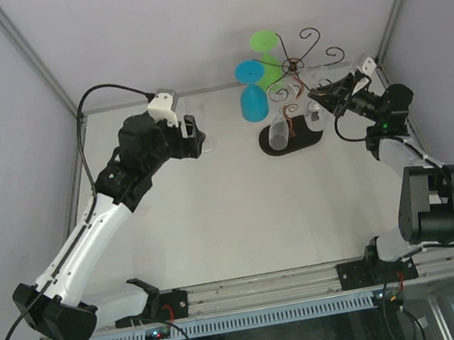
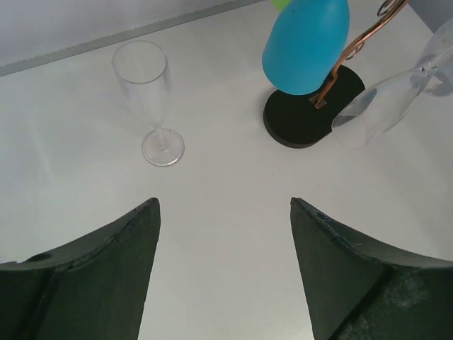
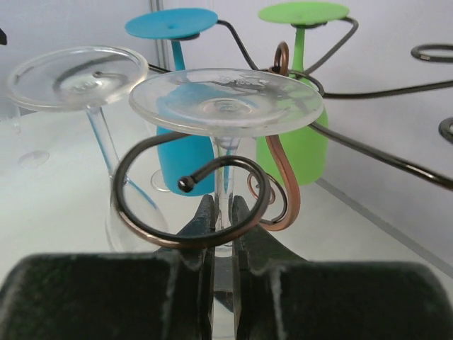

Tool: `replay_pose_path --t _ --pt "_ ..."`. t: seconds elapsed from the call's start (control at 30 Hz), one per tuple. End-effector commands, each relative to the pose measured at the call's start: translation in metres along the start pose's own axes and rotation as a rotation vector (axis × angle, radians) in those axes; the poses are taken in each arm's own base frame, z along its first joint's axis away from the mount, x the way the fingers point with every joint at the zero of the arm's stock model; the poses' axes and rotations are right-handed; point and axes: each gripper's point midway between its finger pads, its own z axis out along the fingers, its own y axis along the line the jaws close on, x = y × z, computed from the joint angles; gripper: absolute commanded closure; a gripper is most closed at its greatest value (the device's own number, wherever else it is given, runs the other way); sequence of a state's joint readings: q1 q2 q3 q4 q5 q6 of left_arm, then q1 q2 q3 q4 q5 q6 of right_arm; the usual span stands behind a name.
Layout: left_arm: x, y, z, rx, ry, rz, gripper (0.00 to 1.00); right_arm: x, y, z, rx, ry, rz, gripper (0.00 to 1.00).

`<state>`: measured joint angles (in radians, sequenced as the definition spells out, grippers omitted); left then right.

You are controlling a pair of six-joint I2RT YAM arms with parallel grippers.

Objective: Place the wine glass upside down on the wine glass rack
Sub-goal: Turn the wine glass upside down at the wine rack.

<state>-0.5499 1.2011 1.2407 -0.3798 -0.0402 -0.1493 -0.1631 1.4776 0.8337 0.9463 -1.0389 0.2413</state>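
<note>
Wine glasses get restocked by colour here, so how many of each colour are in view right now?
Clear: 4 (hung glass, stem-gripped glass, two standing flutes)
Blue: 1 (blue glass)
Green: 1 (green glass)
Total: 6

Bright, even, diffuse white light, no clear source; shadows on the table [image 2: 226, 177] barely register, even by the flutes [image 2: 145, 85]. Overhead view sharp edge to edge. Left wrist view: left fingers [image 2: 92, 283] dark, slightly soft. Right wrist view: right fingers [image 3: 106, 297] blurred, wine glass [image 3: 226, 103] foot sharp with faint glare, background softer
</note>
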Motion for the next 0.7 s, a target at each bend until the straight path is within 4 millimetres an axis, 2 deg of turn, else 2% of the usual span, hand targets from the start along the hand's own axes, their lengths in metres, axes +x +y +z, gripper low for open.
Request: replay_pose_path --t 0.0,0.67 --pt "-0.008 -0.001 -0.005 0.017 -0.041 -0.029 0.22 -0.043 0.014 -0.003 -0.023 -0.068 -0.122 1.0" --pt "-0.008 0.001 -0.004 0.021 -0.04 -0.042 0.23 -0.036 0.031 -0.03 0.017 -0.051 -0.13 1.0"
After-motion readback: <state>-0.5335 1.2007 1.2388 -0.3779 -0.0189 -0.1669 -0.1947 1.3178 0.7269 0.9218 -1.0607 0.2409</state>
